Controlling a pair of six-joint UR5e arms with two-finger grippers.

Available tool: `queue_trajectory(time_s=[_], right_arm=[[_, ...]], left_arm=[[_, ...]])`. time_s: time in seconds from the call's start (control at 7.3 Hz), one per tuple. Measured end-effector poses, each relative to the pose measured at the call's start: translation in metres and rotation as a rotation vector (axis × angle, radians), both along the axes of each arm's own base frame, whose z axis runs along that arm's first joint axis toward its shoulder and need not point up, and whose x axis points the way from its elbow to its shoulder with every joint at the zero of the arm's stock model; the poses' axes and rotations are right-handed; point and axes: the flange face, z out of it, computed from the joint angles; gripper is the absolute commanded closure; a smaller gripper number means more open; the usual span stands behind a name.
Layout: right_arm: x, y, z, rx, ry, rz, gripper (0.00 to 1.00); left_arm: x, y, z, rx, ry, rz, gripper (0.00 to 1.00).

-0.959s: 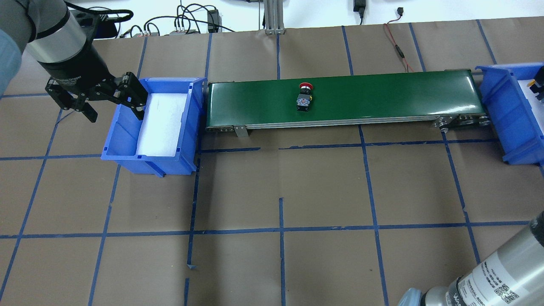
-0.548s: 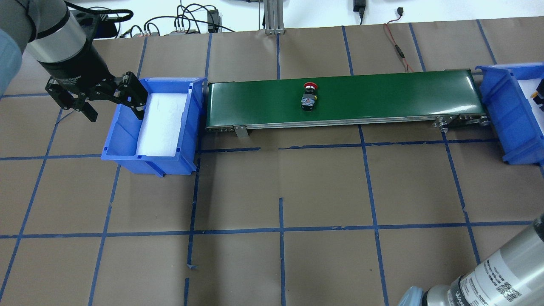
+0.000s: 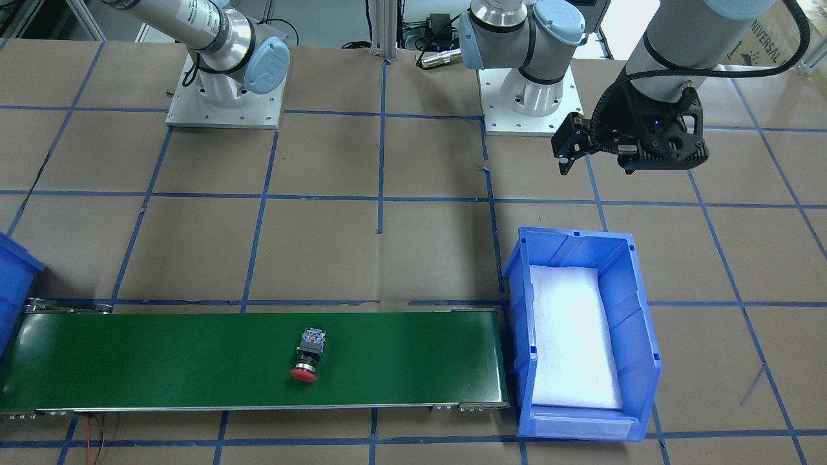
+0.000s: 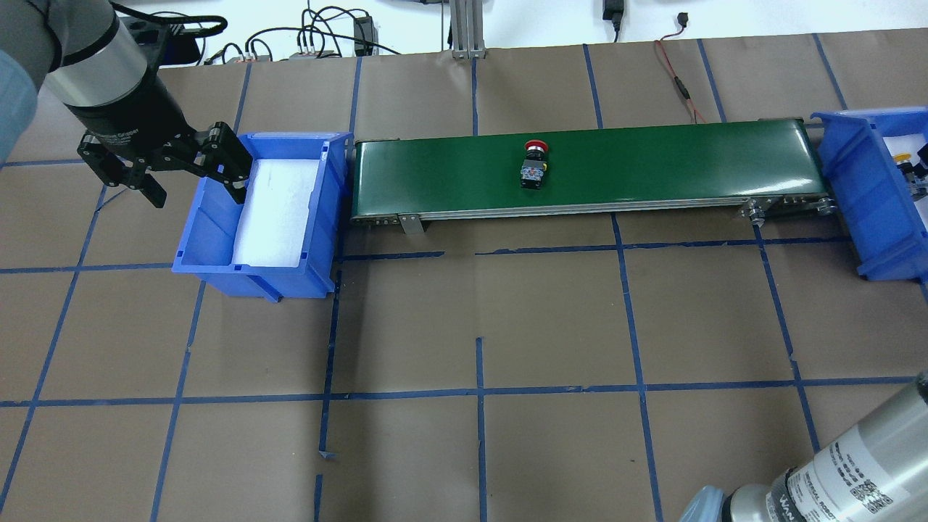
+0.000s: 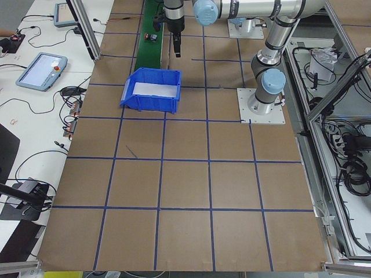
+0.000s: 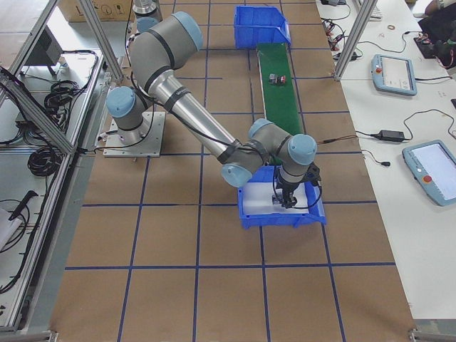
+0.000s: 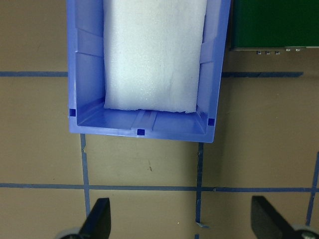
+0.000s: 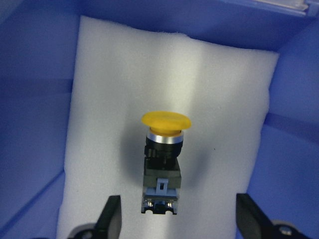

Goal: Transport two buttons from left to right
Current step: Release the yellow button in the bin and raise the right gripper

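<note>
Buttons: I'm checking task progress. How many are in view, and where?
2. The red button lies on the green conveyor; the yellow button lies on foam in the right-hand bin.

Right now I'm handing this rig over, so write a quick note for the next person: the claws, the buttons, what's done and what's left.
Left claw: open and empty, above the table next to the left bin, which holds only a white foam pad.
Right claw: open, over the yellow button, which lies in the right bin.
Red button: lying on its side about midway along the green belt, neither claw near it.
Done: yellow button delivered.
Left: red button must reach the right bin.
</note>
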Motion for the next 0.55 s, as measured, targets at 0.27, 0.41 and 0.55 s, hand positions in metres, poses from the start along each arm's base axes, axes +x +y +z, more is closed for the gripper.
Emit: queue_trajectory(time_s=[0.27, 0.41, 0.55], right_arm=[[0.016, 0.012, 0.058, -0.04, 0.029, -0.067, 0.0], [0.034, 0.023, 0.092, -0.043, 0.028, -0.094, 0.0], [0.054, 0.028, 0.112, -0.039, 0.021, -0.109, 0.0]], left_arm=[[0.0, 0.0, 0.0, -0.001, 0.0, 0.001, 0.0], [0.0, 0.0, 0.0, -0.001, 0.001, 0.0, 0.0], [0.0, 0.0, 0.0, -0.001, 0.001, 0.0, 0.0]])
